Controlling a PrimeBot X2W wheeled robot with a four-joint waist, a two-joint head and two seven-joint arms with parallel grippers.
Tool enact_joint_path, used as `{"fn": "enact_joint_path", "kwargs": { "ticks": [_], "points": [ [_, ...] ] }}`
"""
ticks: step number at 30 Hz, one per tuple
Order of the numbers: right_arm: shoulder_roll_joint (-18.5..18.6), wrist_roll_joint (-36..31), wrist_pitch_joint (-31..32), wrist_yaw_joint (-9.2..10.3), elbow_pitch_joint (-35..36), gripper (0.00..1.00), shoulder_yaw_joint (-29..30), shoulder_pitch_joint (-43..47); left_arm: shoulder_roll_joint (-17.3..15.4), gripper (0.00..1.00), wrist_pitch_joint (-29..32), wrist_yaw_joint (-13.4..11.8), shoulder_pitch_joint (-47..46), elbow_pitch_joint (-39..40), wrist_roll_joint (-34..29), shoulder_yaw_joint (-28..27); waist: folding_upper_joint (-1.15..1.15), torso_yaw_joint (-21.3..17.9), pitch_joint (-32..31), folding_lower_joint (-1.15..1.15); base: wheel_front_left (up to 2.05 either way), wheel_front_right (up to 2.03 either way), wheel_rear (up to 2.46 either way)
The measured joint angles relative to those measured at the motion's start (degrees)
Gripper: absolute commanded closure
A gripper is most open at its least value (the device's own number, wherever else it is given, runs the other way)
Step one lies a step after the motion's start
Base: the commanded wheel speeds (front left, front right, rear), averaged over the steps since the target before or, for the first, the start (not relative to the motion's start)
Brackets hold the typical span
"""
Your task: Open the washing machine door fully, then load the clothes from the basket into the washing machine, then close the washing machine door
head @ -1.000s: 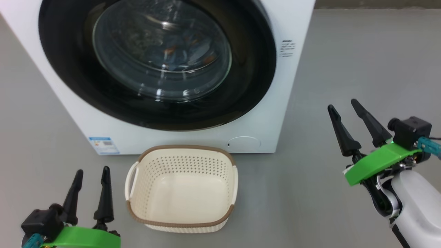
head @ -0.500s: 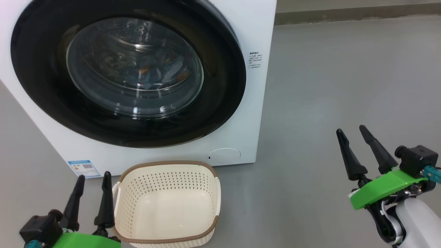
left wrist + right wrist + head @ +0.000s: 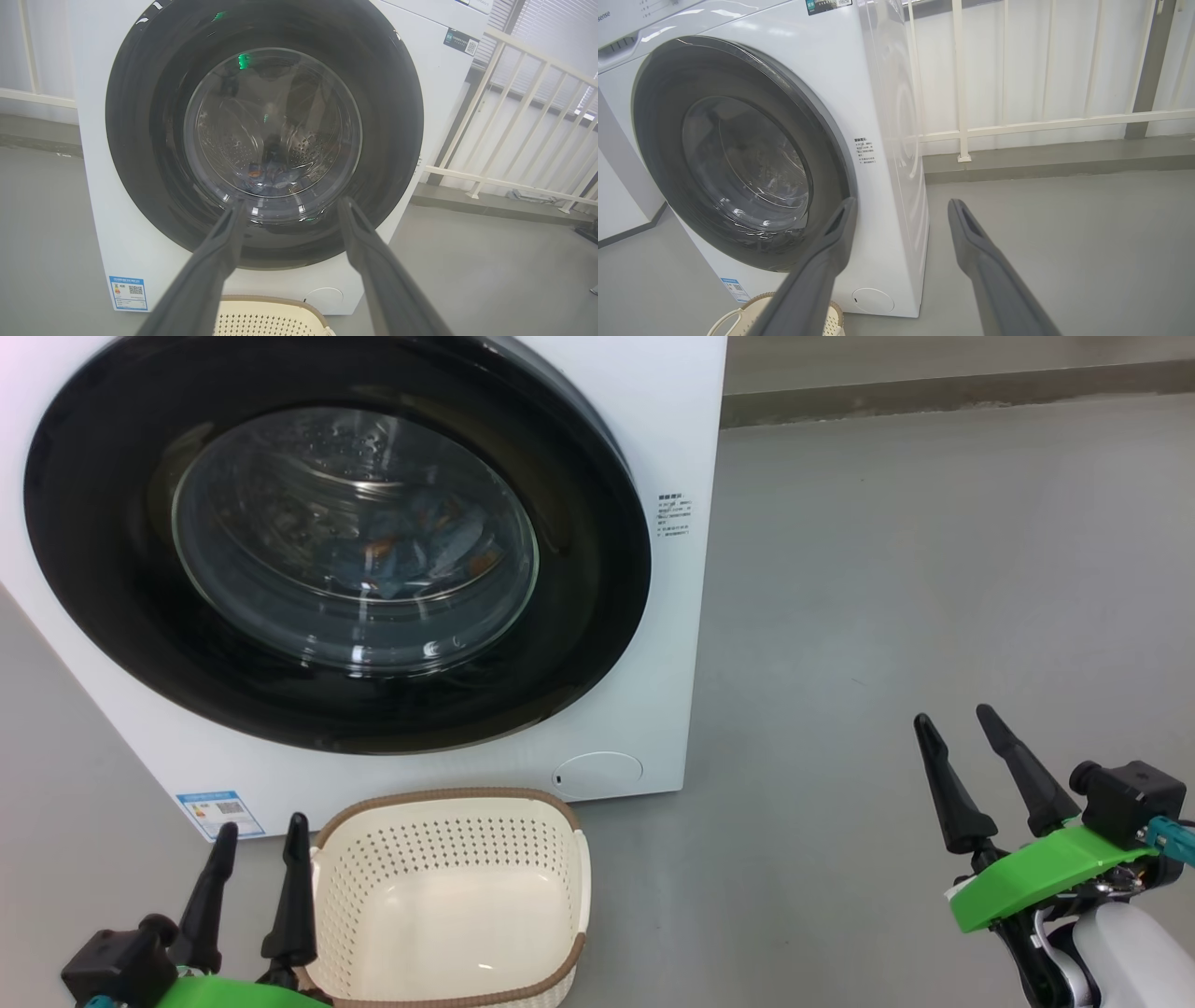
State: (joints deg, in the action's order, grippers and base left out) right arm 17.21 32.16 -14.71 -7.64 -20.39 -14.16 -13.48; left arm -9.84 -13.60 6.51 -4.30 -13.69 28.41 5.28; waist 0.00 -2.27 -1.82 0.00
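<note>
In the head view the washing machine (image 3: 691, 448) takes up the upper left of the frame, its door (image 3: 579, 644) lying flush against the white front, and the clothes (image 3: 420, 546) show as a blue and orange heap behind the glass bowl. The basket (image 3: 448, 800) stands on the grey floor (image 3: 887, 569) at bottom centre, just in front of the machine, with nothing in it. The left end effector (image 3: 262, 823) is at the lower left, fingers spread and holding nothing, its inner finger just beside the basket's left rim. The right end effector (image 3: 953, 714) is at the lower right, also spread and holding nothing, well apart from basket and door, over bare floor. In the left wrist view the two spread fingers rise from the bottom edge and frame the lower part of the door's glass; the clothes lie low in the drum, just above and between the fingertips, and the basket's rim shows at the bottom edge between the fingers. In the right wrist view the machine stands at the left, the left fingertip overlapping the door's lower right rim, the right finger over floor, and a corner of the basket shows at bottom left, with a white railing (image 3: 1017, 126) behind.
</note>
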Motion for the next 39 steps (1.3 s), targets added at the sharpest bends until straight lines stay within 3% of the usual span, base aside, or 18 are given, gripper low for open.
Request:
{"fn": "enact_joint_path", "kwargs": {
  "ticks": [38,39],
  "points": [
    [-1.2,-0.9,0.0,0.0,-0.6,0.0,1.1,1.1,-1.3,0.0,0.3,-1.2,0.0,0.0,0.9,1.5,0.0,0.3,0.2,0.0,0.0,0.0,0.0],
    [-1.2,-0.9,0.0,0.0,-0.8,1.0,1.1,1.1,-1.2,1.0,0.4,-1.2,0.0,-0.2,1.1,1.6,0.0,0.3,0.2,0.0,0.0,0.0,0.0]
  ]
}}
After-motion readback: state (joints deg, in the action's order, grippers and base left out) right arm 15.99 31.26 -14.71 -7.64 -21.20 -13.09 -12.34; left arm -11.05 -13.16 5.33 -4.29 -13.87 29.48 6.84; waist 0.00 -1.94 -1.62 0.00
